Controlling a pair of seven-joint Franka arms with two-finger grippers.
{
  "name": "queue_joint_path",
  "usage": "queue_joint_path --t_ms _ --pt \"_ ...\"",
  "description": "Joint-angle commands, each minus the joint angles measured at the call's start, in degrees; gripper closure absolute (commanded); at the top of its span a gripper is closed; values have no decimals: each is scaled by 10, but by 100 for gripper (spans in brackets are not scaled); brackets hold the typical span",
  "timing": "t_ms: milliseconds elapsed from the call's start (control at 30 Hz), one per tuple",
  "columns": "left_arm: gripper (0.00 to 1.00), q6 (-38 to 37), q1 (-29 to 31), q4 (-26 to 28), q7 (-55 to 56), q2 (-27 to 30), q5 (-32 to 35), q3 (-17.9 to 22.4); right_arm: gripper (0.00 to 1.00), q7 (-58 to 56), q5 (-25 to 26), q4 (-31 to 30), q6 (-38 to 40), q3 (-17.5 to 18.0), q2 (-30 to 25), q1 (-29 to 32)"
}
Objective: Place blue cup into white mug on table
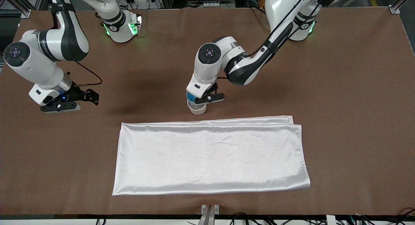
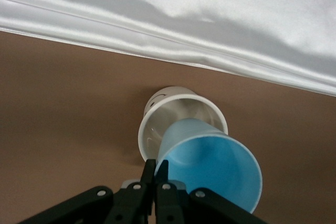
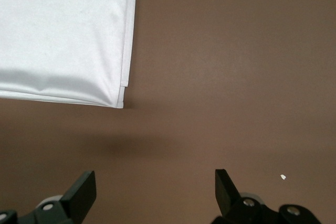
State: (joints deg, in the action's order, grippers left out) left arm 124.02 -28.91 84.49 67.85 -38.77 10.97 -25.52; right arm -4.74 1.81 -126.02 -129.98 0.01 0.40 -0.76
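The white mug [image 1: 197, 109] stands on the brown table [image 1: 340, 98], just farther from the front camera than the white cloth. My left gripper [image 1: 203, 98] is right over it, shut on the rim of the blue cup [image 1: 190, 97]. In the left wrist view the fingers [image 2: 149, 174] pinch the wall of the blue cup [image 2: 220, 163], which is tilted with its base down inside the mouth of the mug [image 2: 181, 106]. My right gripper [image 1: 93, 98] is open and empty, high over bare table toward the right arm's end; it also shows in the right wrist view [image 3: 155, 187].
A shiny white folded cloth [image 1: 210, 157] lies on the table nearer to the front camera than the mug. Its edge shows in the left wrist view [image 2: 210, 19] and its corner in the right wrist view [image 3: 63, 35].
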Motion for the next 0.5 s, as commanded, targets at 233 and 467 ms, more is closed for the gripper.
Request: queue_joint_path --t_ms 233,467 --pt "0 6 -4 -5 10 -4 10 12 0 -2 -3 59 105 5 -14 10" --pt "0 5 -4 -5 11 20 13 28 0 -2 -5 155 191 4 -15 14"
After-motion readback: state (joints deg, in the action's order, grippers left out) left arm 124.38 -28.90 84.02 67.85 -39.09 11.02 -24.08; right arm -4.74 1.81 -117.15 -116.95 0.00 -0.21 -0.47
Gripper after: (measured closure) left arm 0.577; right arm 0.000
